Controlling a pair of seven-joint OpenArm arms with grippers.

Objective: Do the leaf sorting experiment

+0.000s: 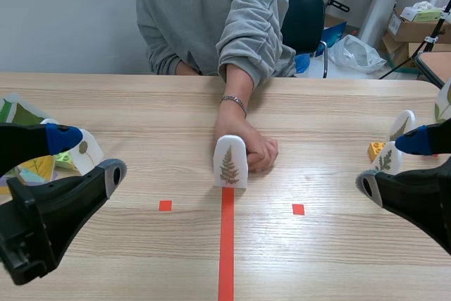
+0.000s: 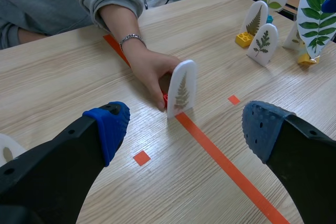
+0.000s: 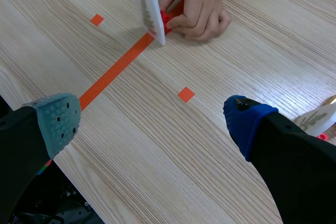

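Note:
A person's hand [image 1: 255,147] holds a white arched card with a fern leaf [image 1: 230,162] upright partway along the orange-red tape line [image 1: 226,244]. The card stands on a small red base [image 3: 167,18]. My left gripper [image 1: 91,156] hovers open at the table's left, well short of the card [image 2: 182,87]. My right gripper [image 1: 390,165] hovers open at the right, with nothing between its fingers. In the right wrist view the card [image 3: 148,9] and hand [image 3: 197,3] lie ahead of the gripper [image 3: 151,120].
Several leaf cards stand at the right, such as a fern card [image 1: 386,161] and another [image 1: 402,125] by a yellow brick [image 1: 375,150]. More leaf cards [image 1: 86,151] stand at the left, behind my left gripper. The person sits across the table.

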